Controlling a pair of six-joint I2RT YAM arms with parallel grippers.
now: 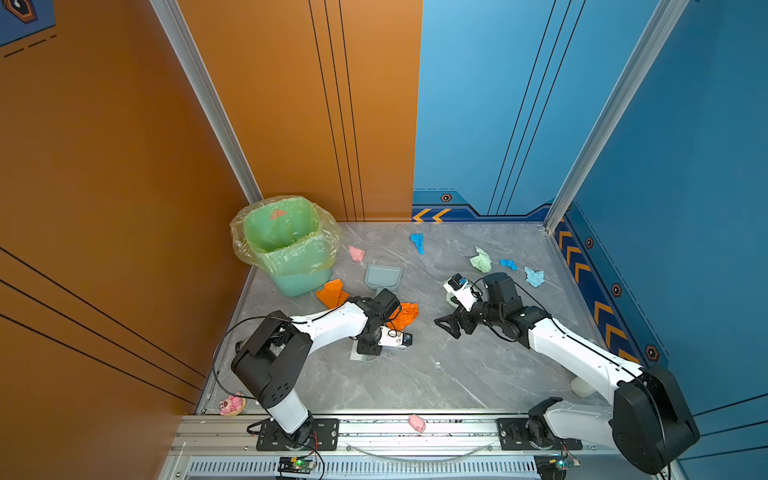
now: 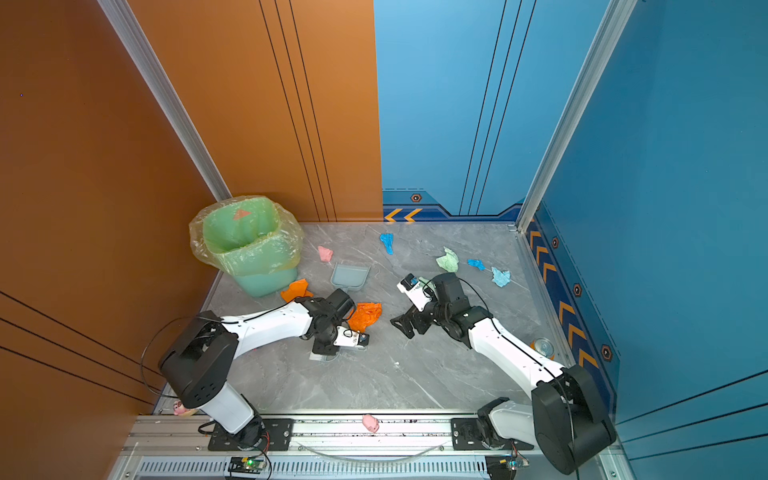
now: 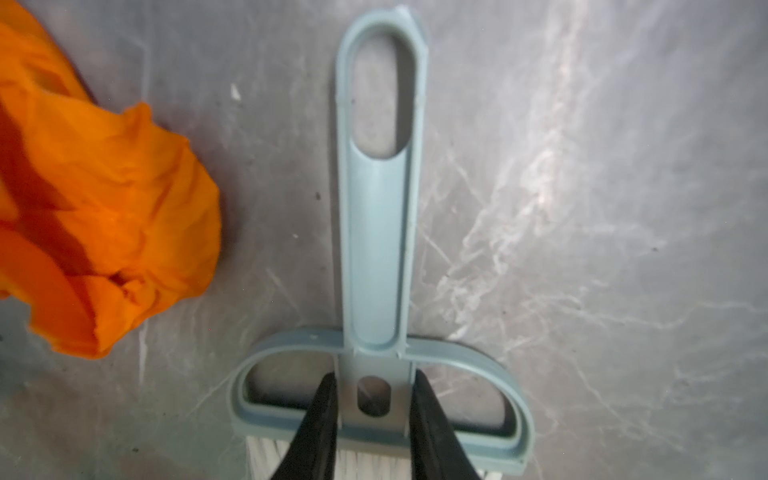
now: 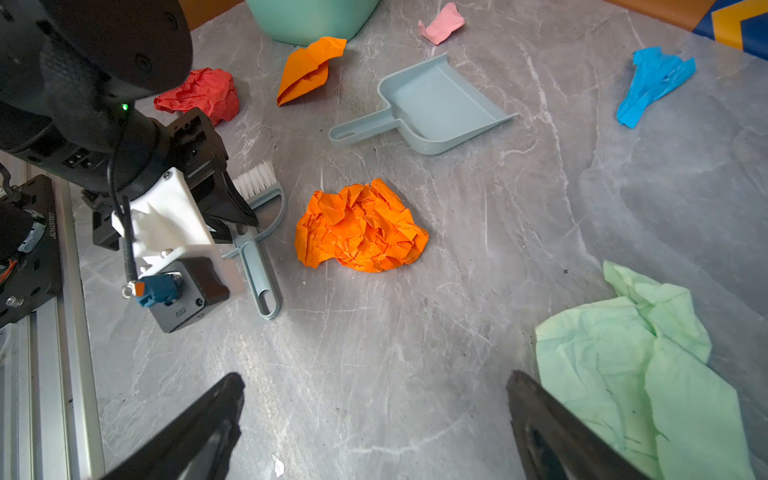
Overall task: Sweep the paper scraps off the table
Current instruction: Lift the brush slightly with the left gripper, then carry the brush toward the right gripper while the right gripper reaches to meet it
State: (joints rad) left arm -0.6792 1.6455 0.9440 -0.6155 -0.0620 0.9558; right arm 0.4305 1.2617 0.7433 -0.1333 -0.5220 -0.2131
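Paper scraps lay scattered over the table in orange, red, pink, blue and pale green, the largest orange one just beside the brush. Left gripper had its jaws clamped on the brush's neck, the brush lying flat on the table. Right gripper held its jaws wide apart, gripping nothing, near a pale green scrap.

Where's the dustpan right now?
In both top views the dustpan lies on the table left of centre, just right of the green bin; a pink scrap and an orange scrap lie close on its bin side.
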